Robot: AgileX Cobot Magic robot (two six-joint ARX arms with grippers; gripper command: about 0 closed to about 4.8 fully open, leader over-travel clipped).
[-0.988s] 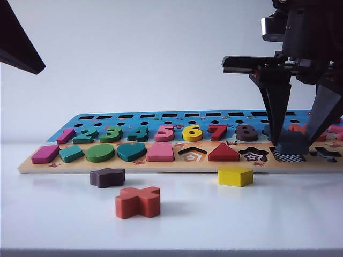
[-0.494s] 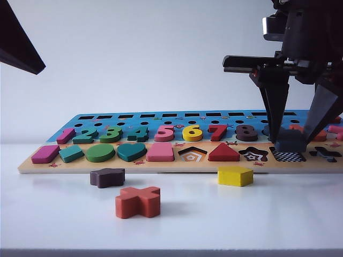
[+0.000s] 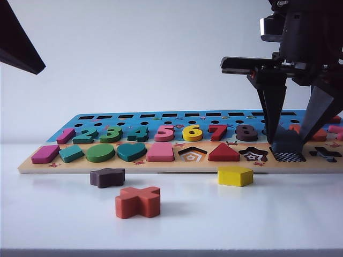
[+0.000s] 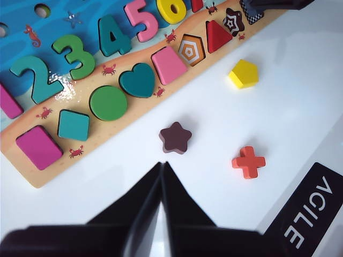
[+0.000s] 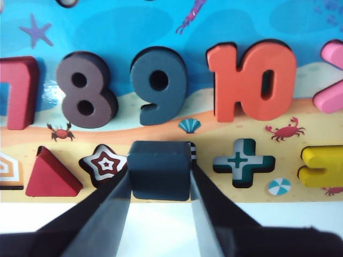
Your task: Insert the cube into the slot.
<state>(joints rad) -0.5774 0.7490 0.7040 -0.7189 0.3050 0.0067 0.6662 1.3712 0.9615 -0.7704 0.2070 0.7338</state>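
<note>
The right gripper clamps the cube directly over the slot, between the star and cross cutouts; it seems tilted, perhaps not yet seated. The left gripper, its fingers pressed together and empty, hangs well away over the table.

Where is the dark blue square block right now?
The dark navy-grey square block is pinched in the right hand, on the right of the exterior view, just over the checkered square slot between the star-shaped cutout and cross-shaped cutout.
</note>
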